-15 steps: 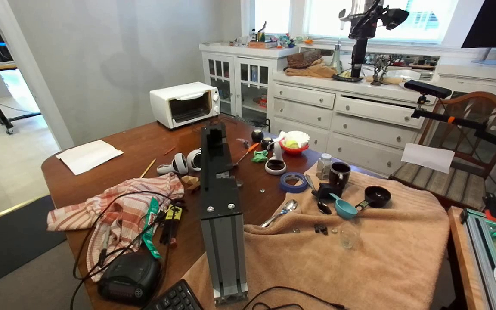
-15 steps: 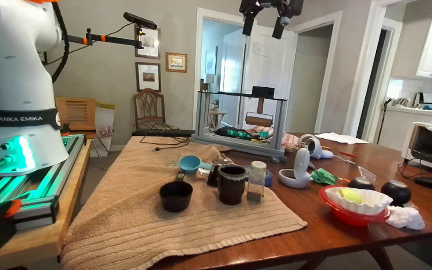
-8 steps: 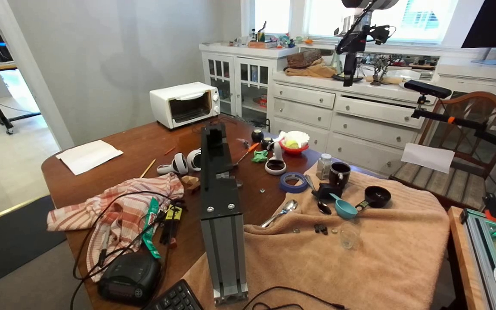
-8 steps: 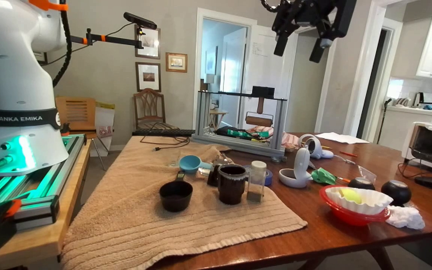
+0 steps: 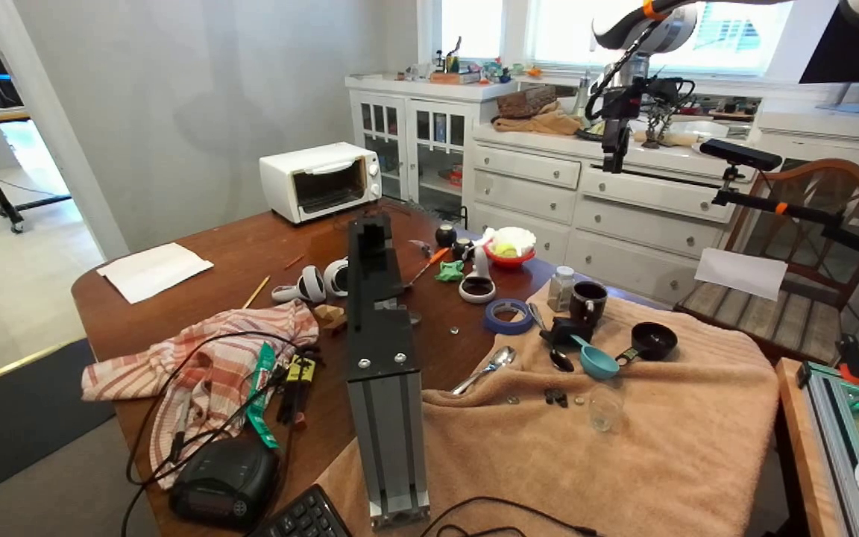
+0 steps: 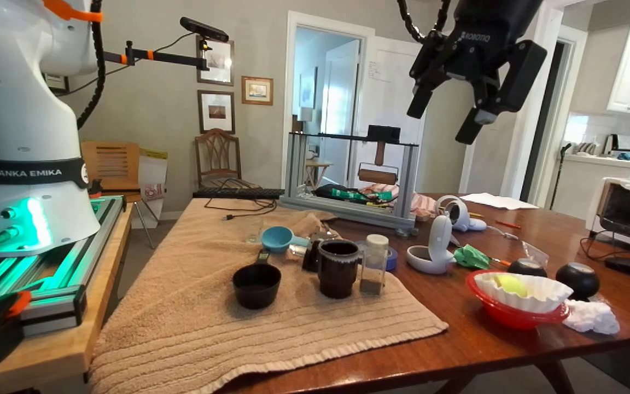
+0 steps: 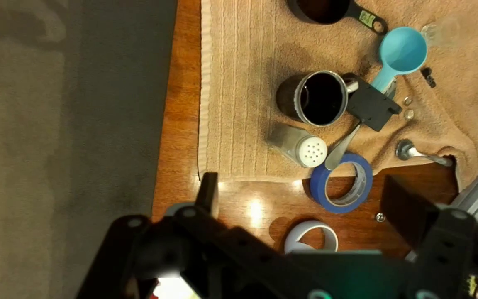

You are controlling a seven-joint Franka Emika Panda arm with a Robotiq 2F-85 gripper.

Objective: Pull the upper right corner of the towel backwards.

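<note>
In an exterior view, mug (image 6: 338, 269) sits on towel (image 6: 194, 312). Relative to mug: shaker (image 6: 373, 271) just right, measuring cup (image 6: 256, 287) left and slightly in front, scoop (image 6: 276, 239) behind-left, tape (image 6: 391, 259) behind-right, frame (image 6: 348, 214) well behind, bowl (image 6: 512, 318) well right on table (image 6: 446, 298).

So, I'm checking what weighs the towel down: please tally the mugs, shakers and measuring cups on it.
Mug: 1
Shaker: 1
Blue measuring cup and black measuring cup: 2
Total on the towel: 4
</note>
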